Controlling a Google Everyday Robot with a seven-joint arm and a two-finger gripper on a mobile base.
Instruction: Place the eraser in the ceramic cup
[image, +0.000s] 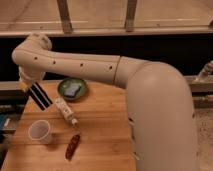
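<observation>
The gripper (27, 86) is pinching the tilted eraser (41, 96) by its top end, hanging near the worktop's (105, 125) left edge, above and apart from the ceramic cup (40, 131).

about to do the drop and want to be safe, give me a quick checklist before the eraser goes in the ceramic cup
1. Eraser held in the gripper, off the table: ok
2. Ceramic cup upright, mouth open: ok
3. Eraser lined up over the cup mouth: not ok, it hangs tilted, further back
4. White tube apart from the cup: ok
5. Clearance of the eraser's lower end above the rim: cannot tell from one view
</observation>
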